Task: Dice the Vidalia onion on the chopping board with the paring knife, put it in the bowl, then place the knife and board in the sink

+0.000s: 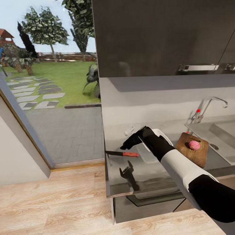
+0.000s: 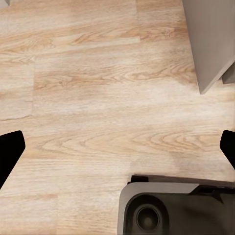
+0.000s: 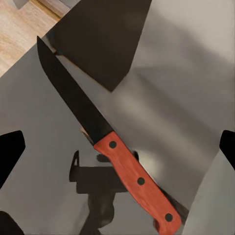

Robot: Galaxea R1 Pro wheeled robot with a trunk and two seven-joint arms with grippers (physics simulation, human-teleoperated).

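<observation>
The paring knife (image 1: 122, 153) lies flat on the grey countertop (image 1: 130, 176) near its left end, red handle (image 3: 139, 181) toward the bowl and dark blade (image 3: 73, 98) toward the counter's edge. My right gripper (image 1: 128, 143) hovers just above it, open, with the knife between the spread fingertips (image 3: 11, 152). The white bowl (image 1: 146, 156) sits behind my right forearm, mostly hidden. On the dark wooden chopping board (image 1: 195, 155) to the right rests the pinkish onion (image 1: 194, 144), whole. Beyond it is the sink (image 1: 225, 130). My left gripper (image 2: 117, 147) hangs open over the wood floor.
Dark upper cabinets (image 1: 163, 36) hang over the worktop. The chrome tap (image 1: 209, 106) stands behind the sink. A glass wall onto the garden (image 1: 52, 81) is at the left. The robot's base (image 2: 171, 210) and a cabinet corner (image 2: 210, 44) sit below my left gripper.
</observation>
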